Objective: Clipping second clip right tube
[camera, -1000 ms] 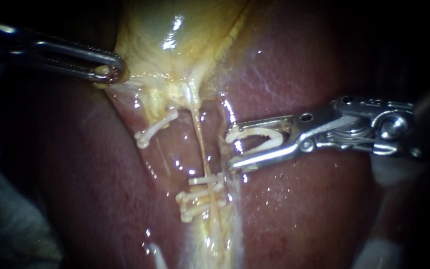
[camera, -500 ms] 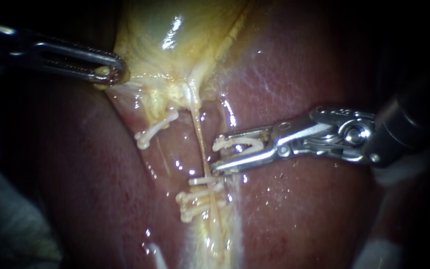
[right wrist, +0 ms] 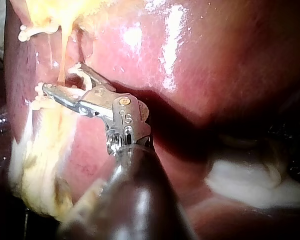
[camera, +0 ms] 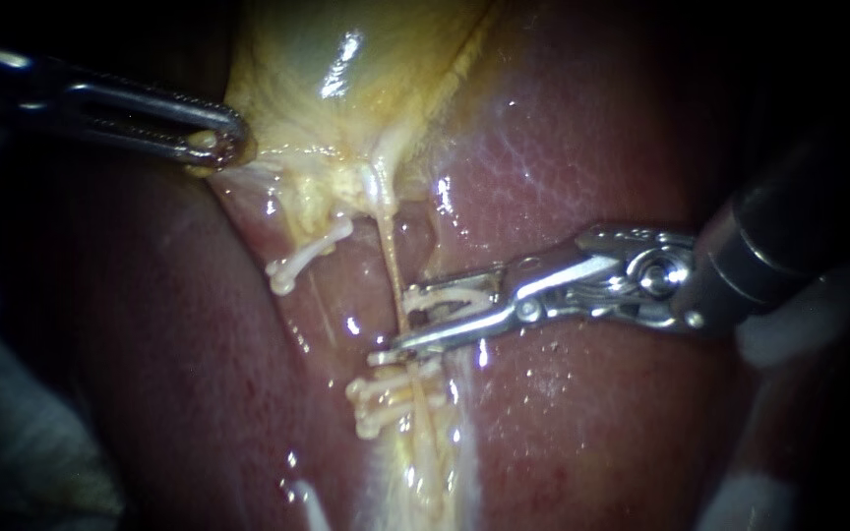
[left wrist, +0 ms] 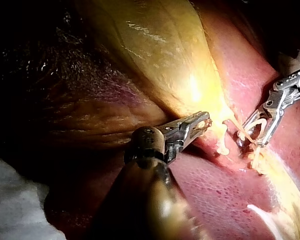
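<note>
The right tube (camera: 393, 254) is a thin yellow strand running from the gallbladder (camera: 346, 88) down over the liver (camera: 592, 423). White clips (camera: 391, 393) sit across its lower part. My right instrument (camera: 395, 323) holds a white clip (camera: 445, 295) in its spread jaws, which straddle the tube just above those clips; its jaws (right wrist: 62, 78) show the same around the tube (right wrist: 61, 55). My left instrument (camera: 213, 143) is shut on the gallbladder's edge and holds it up, also seen from its wrist (left wrist: 202, 120).
Another white clip (camera: 307, 254) lies on a second strand to the left of the right tube. Pale fatty tissue (camera: 425, 472) runs below the clips. White gauze (left wrist: 15, 200) lies beside the liver.
My right instrument has moved left and slightly down with its clip, from beside the tube to straddling it. The left instrument and the gallbladder have stayed still.
</note>
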Controlling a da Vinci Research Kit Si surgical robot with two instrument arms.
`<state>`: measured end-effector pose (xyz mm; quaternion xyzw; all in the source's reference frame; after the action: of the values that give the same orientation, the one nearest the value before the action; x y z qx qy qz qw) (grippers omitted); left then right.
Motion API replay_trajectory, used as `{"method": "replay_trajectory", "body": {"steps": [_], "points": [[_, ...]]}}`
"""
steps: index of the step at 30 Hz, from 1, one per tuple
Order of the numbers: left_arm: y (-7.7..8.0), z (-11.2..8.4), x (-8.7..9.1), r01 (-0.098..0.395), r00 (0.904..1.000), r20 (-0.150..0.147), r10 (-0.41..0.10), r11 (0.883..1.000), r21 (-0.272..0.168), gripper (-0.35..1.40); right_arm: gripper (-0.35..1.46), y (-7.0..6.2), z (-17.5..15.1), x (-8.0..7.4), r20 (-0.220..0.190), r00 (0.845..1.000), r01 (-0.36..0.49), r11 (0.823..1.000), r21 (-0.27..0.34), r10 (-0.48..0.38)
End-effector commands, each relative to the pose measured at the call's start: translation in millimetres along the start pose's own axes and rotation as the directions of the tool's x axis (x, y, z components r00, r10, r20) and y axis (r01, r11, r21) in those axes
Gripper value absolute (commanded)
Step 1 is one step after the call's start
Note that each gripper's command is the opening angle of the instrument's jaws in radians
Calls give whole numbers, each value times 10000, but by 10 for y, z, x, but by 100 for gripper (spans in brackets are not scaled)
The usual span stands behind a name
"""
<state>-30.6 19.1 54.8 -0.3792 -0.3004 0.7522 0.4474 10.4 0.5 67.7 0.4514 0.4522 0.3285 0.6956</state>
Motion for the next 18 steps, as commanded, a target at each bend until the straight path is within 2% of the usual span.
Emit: {"method": "replay_trajectory", "body": {"steps": [1, 8, 18], "points": [[0, 0, 0, -4, 10000, 2, 4, 10000, -3, -35, 48, 0, 2, 0, -22, 10000, -65, 9999, 113, 65], [0, 0, 0, -3, 10000, 1, 3, 10000, -1, -35, 48, -3, 17, 0, -312, 9985, -428, 9973, 604, 447], [1, 0, 0, -1, 10000, 0, 1, 10000, 1, -35, 48, -20, 25, 4, -767, 9915, -915, 9827, 1610, 1049]]}}
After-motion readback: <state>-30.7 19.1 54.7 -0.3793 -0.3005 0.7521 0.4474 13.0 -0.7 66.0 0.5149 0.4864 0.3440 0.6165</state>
